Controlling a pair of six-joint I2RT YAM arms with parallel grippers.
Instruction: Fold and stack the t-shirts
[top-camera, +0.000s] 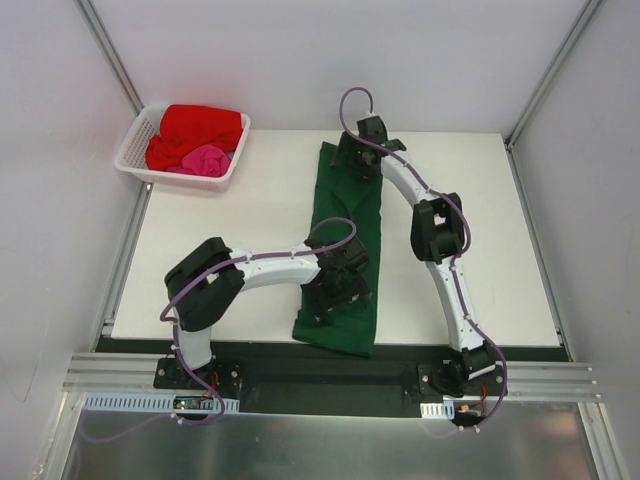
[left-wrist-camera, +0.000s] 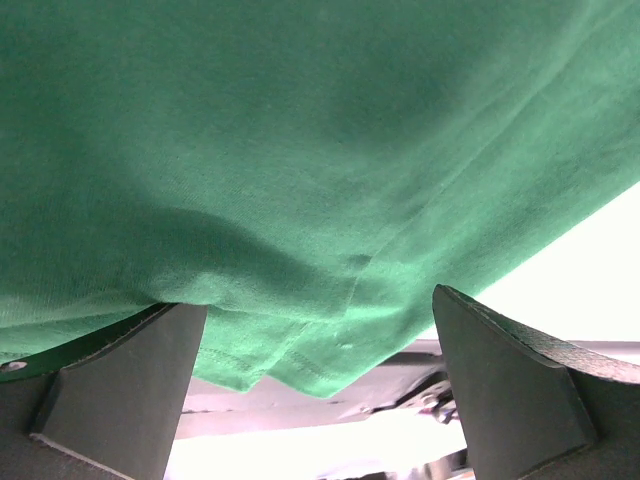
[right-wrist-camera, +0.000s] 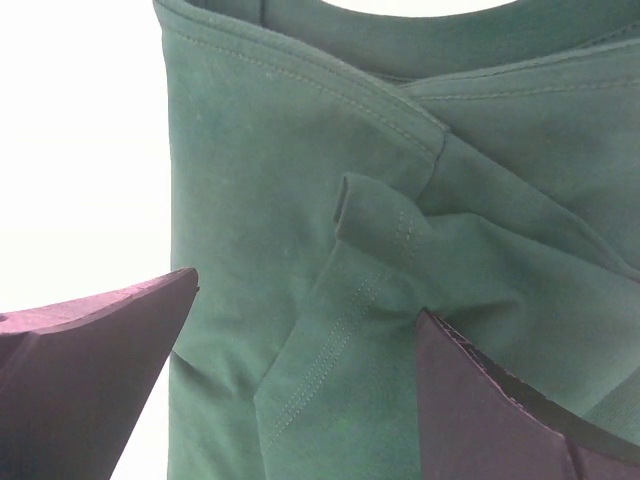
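Left arm (top-camera: 275, 268) low across green t-shirt (top-camera: 350, 205)

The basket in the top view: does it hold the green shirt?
No, the basket holds only the red shirt and the pink shirt; the green shirt lies on the table.

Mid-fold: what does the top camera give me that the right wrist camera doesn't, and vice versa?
Only the top view: the white basket holding the red t-shirt and pink t-shirt, plus the left pincer. Only the right wrist: collar stitching and a bunched sleeve fold, seen close. Both: the green t-shirt and the open right pincer above it.
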